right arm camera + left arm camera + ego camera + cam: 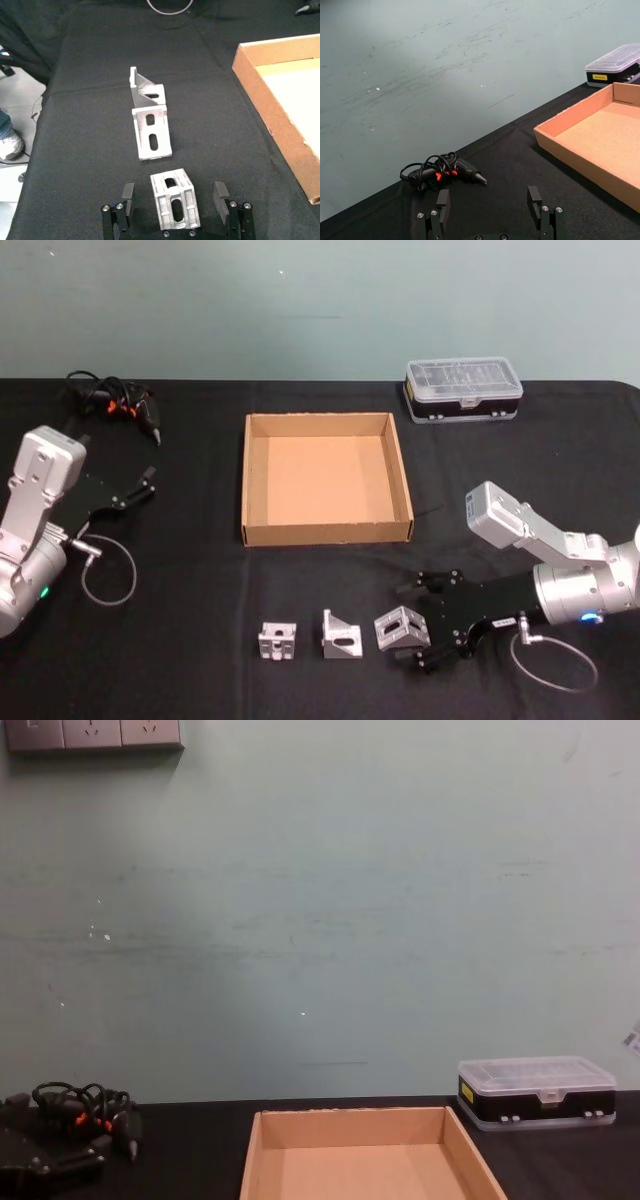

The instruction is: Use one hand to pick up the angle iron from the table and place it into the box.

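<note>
Right gripper [415, 624]: head view, low over the front right of the table [200, 640]. Its fingers are spread wide to either side of the angle iron [397, 627], with nothing clamped.
Angle iron: rightmost of a row of three lying on the table, in front of the box [326, 533] and apart from it. The second iron [341, 634] is just beside it; the third iron [277, 641] is at the row's left end.
Box: brown cardboard, low walls, mid-table.
Case [463, 390]: black with a clear lid, behind the box to its right.
Left gripper [144, 485]: at the table's left side, well apart from the irons.
Cables [112, 398]: black bundle with orange marks, at the back left.

Left wrist view.
Left gripper [489, 200]: fingers [443, 199] parted wide, holding nothing.
Cables [442, 172]: on the table beyond it.
Box [580, 162] and case [615, 65]: farther off.

Right wrist view.
Right gripper [173, 194]: its two fingers [128, 193] flank the angle iron [175, 200]. A gap shows on each side and no contact is visible.
Second iron [151, 134]: upright, near, beyond the angle iron.
Third iron [147, 90]: just behind the second.
Box [270, 115]: one wall, apart from all three irons.

Chest view.
Box [345, 1128]: centre, on the table [190, 1150].
Case [535, 1092]: behind the box to its right.
Cables [85, 1108]: at the left.
Sockets [95, 732]: high on the wall at the left.
</note>
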Tool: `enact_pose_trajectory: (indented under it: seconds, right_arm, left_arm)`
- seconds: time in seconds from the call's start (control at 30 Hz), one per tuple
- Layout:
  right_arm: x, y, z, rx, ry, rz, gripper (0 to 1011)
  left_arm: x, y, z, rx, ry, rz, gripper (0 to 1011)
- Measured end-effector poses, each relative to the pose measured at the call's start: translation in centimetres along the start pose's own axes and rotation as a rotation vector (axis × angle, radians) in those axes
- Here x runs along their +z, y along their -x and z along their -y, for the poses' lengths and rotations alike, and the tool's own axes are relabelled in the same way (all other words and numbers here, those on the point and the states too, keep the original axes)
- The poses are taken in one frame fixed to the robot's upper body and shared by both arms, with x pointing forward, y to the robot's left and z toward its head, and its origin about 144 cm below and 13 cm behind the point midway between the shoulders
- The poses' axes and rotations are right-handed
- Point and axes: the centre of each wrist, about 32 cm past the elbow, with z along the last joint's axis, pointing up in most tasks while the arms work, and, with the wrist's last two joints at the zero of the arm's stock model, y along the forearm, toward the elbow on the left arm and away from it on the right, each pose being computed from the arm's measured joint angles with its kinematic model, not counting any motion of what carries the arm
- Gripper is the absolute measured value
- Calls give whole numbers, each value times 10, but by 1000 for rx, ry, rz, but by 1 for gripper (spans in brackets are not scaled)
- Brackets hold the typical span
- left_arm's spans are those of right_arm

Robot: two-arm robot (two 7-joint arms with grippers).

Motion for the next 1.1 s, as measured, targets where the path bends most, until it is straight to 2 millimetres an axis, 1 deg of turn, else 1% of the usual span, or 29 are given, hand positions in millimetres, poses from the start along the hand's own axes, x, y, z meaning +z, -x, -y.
enact_pose_trajectory:
  seconds: [0.37, 0.43, 0.47, 0.53, 0.57, 0.73, 0.77, 0.8, 0.87, 0.9, 0.93, 1.0, 1.03, 1.1]
  right_arm:
    - [-1, 0, -3, 11, 6, 1, 1000]
    - [-2, 0, -4, 11, 8, 0, 981]
    - [-2, 0, -4, 11, 8, 0, 946]
    - [-3, 0, -5, 11, 8, -1, 918]
    - [-3, 1, -5, 11, 8, -1, 873]
    - [-5, 2, -5, 7, 5, 2, 768]
    - [-5, 2, -5, 6, 4, 3, 734]
    - [-5, 2, -4, 4, 4, 4, 679]
    - [-4, 3, -4, -2, 3, 5, 622]
    - [-4, 3, -4, -2, 3, 5, 622]
    - [-4, 3, -4, -3, 3, 6, 553]
    - [-4, 3, -3, -5, 2, 6, 511]
    - [-4, 3, -3, -8, 1, 7, 461]
    - [-4, 4, -3, -10, 1, 7, 453]
  left_arm:
    - [0, 0, 0, 0, 0, 0, 1011]
    - [0, 0, 0, 0, 0, 0, 1011]
    - [0, 0, 0, 0, 0, 0, 1011]
    - [0, 0, 0, 0, 0, 0, 1011]
    - [0, 0, 0, 0, 0, 0, 1011]
    - [0, 0, 0, 0, 0, 0, 1011]
    - [0, 0, 0, 0, 0, 0, 1011]
    - [0, 0, 0, 0, 0, 0, 1011]
    - [0, 0, 0, 0, 0, 0, 1011]
    - [0, 0, 0, 0, 0, 0, 1011]
    - [0, 0, 0, 0, 0, 0, 1011]
    - [0, 0, 0, 0, 0, 0, 1011]
    - [0, 0, 0, 0, 0, 0, 1011]
    - [0, 0, 0, 0, 0, 0, 1011]
